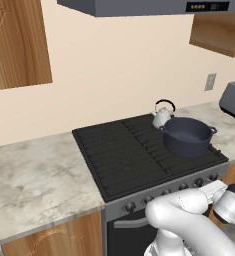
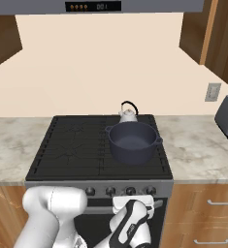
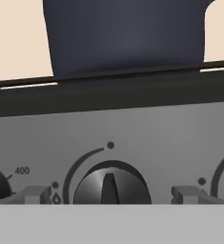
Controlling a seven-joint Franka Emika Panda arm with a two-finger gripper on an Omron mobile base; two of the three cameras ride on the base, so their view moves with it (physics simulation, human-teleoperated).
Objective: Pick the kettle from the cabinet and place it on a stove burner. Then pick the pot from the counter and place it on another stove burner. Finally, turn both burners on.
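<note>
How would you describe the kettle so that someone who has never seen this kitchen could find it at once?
Start at the black cooktop set into the marbled counter. At its back right stands the kettle, just behind the wide dark pot. It is the smaller of the two, silver-grey, with a thin black arched handle.

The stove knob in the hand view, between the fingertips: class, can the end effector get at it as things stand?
Probably yes. The open end effector faces the knob squarely, one fingertip on either side, nothing between them.
</note>
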